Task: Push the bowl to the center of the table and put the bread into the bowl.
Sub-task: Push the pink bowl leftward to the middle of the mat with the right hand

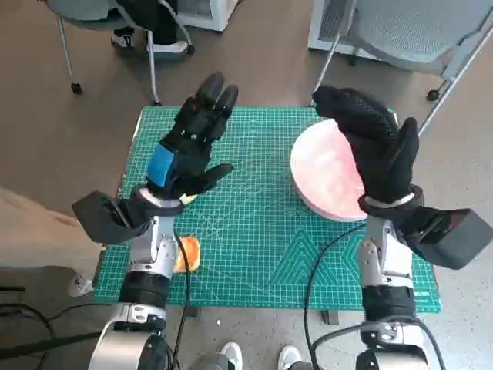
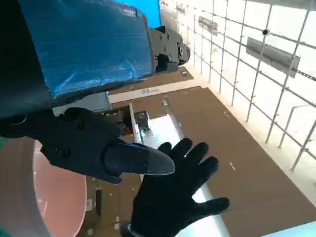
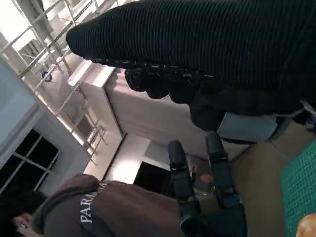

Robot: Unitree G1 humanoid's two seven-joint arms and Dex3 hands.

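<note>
Forearms: the two pale forearms rise from the near edge in the head view, one at each side of the counter [image 1: 254, 254] with its green cutting mat.
Bread: a small orange-brown piece [image 1: 187, 253] lies on the mat close to the near left edge, just beside the left forearm and partly hidden by it.
Left hand: the left hand [image 1: 189, 150] is raised over the mat's left half, fingers spread, holding nothing.
Right hand: the right hand [image 1: 377, 146] is raised too, fingers apart and empty, over the far right part of the bowl.
Bowl: the pink bowl [image 1: 327, 173] sits on the right half of the mat, off centre.
Key relation: the bowl lies under and to the inner side of the right hand, so a push toward centre would suit that hand (my judgement); the bread is nearer the left.
Views: the left wrist view shows the bowl's rim [image 2: 29, 197] and the gloved hand [image 2: 173, 197]; the right wrist view shows a person in a brown top [image 3: 98, 212].
</note>
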